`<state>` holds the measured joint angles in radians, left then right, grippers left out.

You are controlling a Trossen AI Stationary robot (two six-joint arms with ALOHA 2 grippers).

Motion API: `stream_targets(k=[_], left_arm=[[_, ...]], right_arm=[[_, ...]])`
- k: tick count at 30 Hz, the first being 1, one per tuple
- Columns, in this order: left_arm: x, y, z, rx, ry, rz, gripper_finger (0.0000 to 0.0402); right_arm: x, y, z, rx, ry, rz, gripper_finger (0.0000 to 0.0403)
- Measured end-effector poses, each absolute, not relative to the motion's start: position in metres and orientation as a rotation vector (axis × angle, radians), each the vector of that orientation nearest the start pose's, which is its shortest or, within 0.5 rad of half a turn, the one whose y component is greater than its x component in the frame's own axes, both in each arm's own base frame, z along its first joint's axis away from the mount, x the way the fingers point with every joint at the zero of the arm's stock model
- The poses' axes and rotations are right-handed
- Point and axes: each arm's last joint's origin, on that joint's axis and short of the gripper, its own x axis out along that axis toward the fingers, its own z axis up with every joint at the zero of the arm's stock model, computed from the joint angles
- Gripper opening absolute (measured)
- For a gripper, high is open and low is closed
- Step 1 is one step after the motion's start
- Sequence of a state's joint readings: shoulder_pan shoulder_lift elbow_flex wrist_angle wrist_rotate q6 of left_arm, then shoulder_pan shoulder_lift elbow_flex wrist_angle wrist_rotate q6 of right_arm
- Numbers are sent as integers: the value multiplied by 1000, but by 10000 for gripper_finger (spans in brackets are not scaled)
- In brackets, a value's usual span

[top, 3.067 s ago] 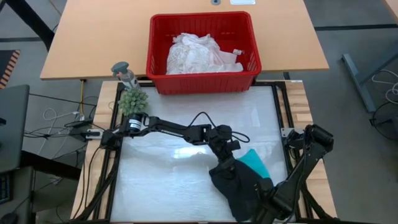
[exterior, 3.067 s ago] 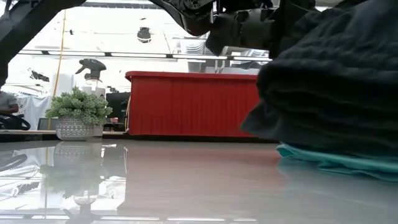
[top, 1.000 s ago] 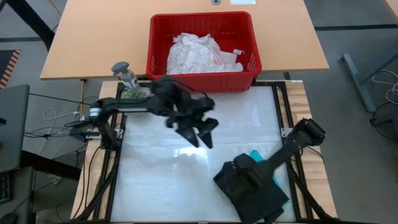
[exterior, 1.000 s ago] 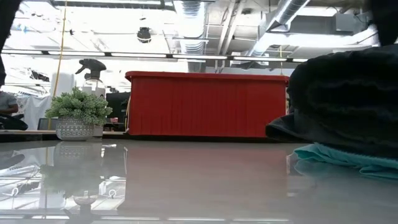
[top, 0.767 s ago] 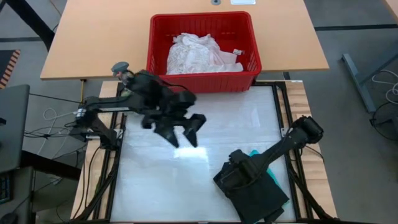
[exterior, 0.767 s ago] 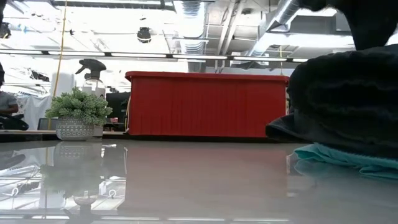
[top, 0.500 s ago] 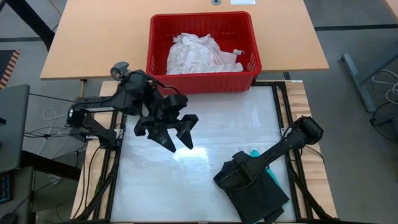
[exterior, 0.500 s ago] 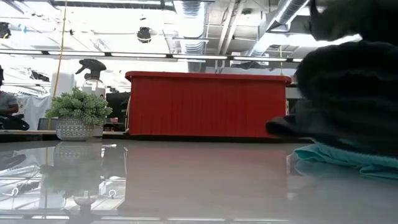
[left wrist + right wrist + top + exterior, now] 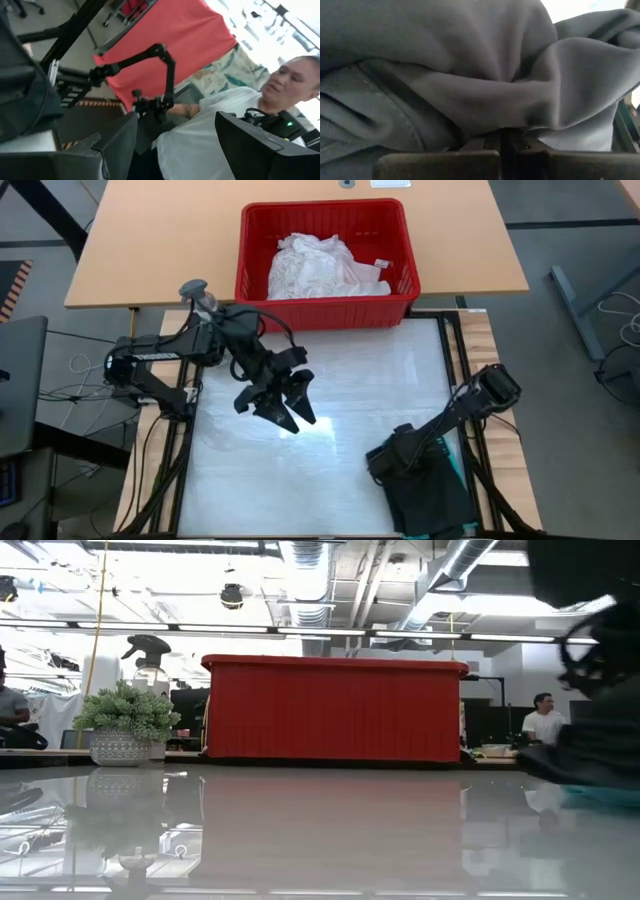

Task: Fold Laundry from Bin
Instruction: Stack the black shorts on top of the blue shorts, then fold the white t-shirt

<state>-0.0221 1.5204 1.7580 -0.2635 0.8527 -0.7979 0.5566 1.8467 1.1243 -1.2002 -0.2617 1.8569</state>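
Observation:
The red bin [image 9: 325, 308] stands at the table's far edge with white laundry [image 9: 318, 265] lying in it. A black garment [image 9: 432, 498] lies at the near right on top of a teal one, of which only a sliver [image 9: 461, 472] shows. My right gripper [image 9: 395, 452] is shut and points steeply down at the black garment's left edge. My left gripper [image 9: 280, 408] hangs open above the table's middle left with nothing between its fingers [image 9: 175, 145]. My right gripper comes slanting down from the right, and its shut fingertips [image 9: 502, 145] meet the bunched black cloth [image 9: 485, 107] at the garment's left edge [image 9: 385, 465]. The cloth rises in folds right in front of them. Whether any layer is caught between them I cannot tell.
A potted plant [image 9: 125, 720] and a spray bottle [image 9: 196, 292] stand at the far left corner. A wooden table [image 9: 150, 240] lies behind the bin. The white tabletop [image 9: 330, 460] stretches between the grippers. A person [image 9: 225, 125] shows in the room beyond.
My left gripper has drawn back toward the table's left and far side, and has opened. My right gripper has gone down onto the black garment and toward the far side. The garment's left part has shifted right and sunk lower.

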Motion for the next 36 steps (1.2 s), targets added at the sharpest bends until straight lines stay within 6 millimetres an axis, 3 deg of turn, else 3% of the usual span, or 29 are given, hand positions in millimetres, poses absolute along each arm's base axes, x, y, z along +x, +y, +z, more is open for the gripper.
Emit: stream_targets(k=[7, 15, 18, 22, 27, 32, 36], left_arm=[[317, -28, 473, -738, 406, -748, 255], [317, -28, 464, -696, 461, -697, 255], [316, -27, 461, -693, 482, -676, 255], [313, -28, 460, -710, 509, -676, 255], [291, -23, 477, -692, 442, -637, 255], [269, -7, 489, -527, 310, -388, 255], [252, 8, 492, -373, 245, 16, 255]], right_arm=[[218, 153, 149, 910, 1719, -1392, 15], [201, 132, 196, 937, 1444, -1477, 54], [194, 123, 216, 986, 1403, -1412, 58], [194, 116, 235, 1067, 1199, -1241, 60], [190, 106, 254, 1097, 1013, -1132, 61], [183, 89, 269, 1109, 952, -1089, 62], [198, 66, 291, 1038, 659, -887, 62]])
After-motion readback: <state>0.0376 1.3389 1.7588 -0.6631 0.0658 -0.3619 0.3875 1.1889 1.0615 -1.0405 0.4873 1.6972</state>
